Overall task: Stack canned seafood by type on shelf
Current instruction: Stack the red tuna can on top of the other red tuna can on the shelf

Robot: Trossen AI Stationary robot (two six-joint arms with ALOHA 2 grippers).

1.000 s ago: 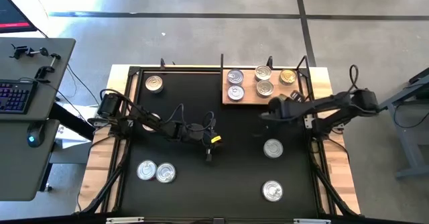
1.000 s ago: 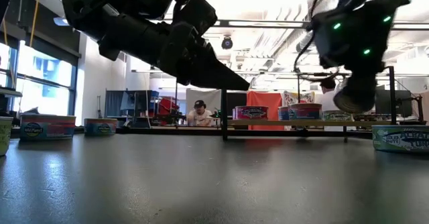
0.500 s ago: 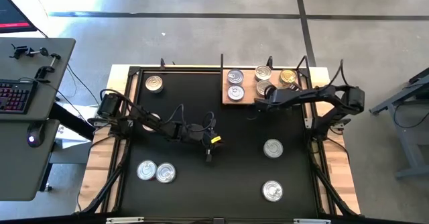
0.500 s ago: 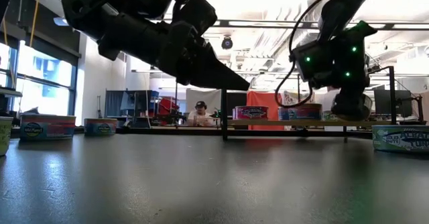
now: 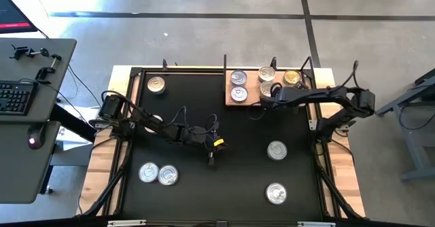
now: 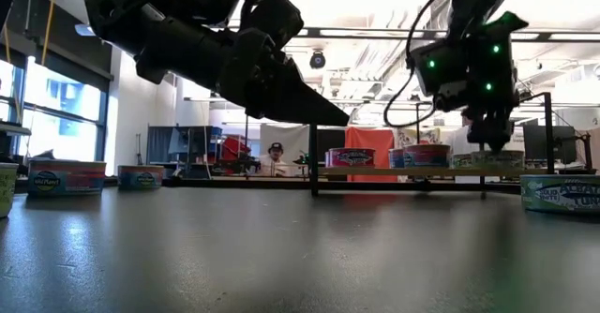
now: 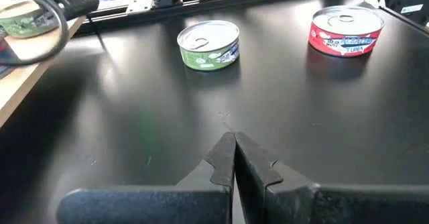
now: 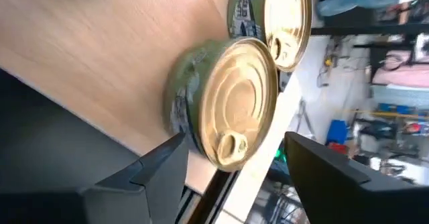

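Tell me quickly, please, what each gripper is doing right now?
Left gripper: shut, empty, over the black table.
Right gripper: open around a gold-topped can on the shelf, not gripping.

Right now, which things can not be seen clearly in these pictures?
- High view: the right gripper covers part of a can on the shelf.
- Low view: labels of the cans on the shelf are too small to read.
- Right wrist view: the green-label can is blurred, label unreadable.
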